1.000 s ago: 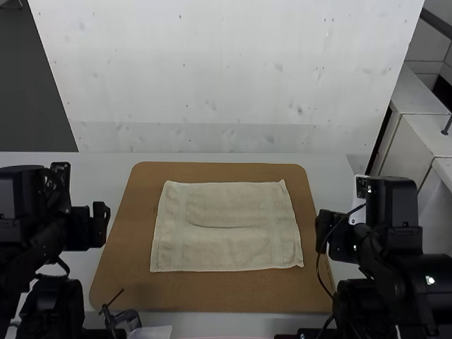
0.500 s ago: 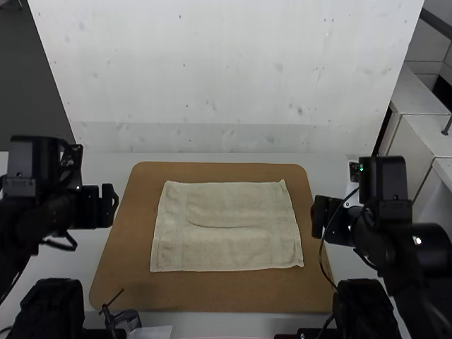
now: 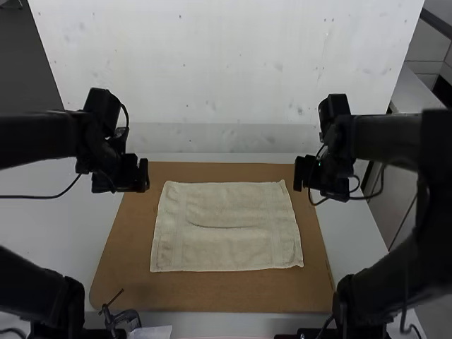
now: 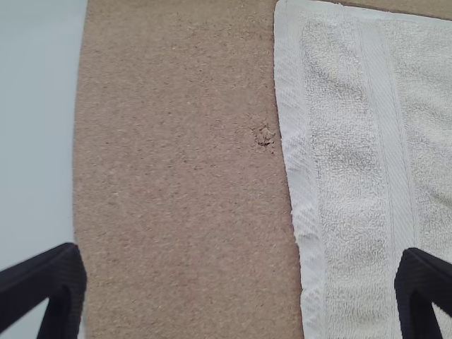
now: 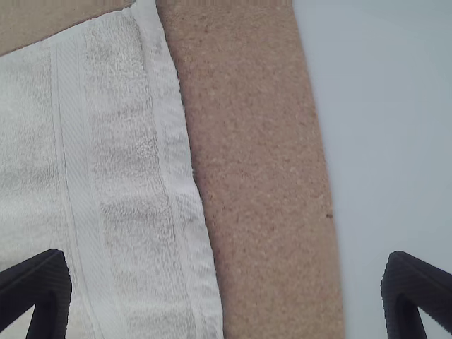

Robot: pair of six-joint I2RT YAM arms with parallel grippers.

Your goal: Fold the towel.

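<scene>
The towel (image 3: 226, 244) lies spread flat and unfolded on the brown mat (image 3: 212, 293), its outline the same as in the earlier frames, with one shallow crease (image 3: 224, 227) running sideways near its middle. The mat in turn rests on the white desk (image 3: 53, 219).

What has changed is around the cloth. Both arms have swung forward and inward: the left tool (image 4: 241, 261) has gone from beside the towel's left side to near its far left corner, and the right tool (image 5: 227, 263) has made the matching trip to near the far right corner. Each has its two fingers spread wide with nothing between them, and in the wrist views the hemmed side edges of the cloth pass between or just beside them.

For the task, this looks like the approach; no fold is made yet. The likely plan is to take the two far corners together and bring that edge back over the near half. That calls for both tools to come in a little more, lower to the cloth and close on the hem at about the same time. A thin hem flat on the mat could slip out, and a one-sided grip would probably skew the fold.
</scene>
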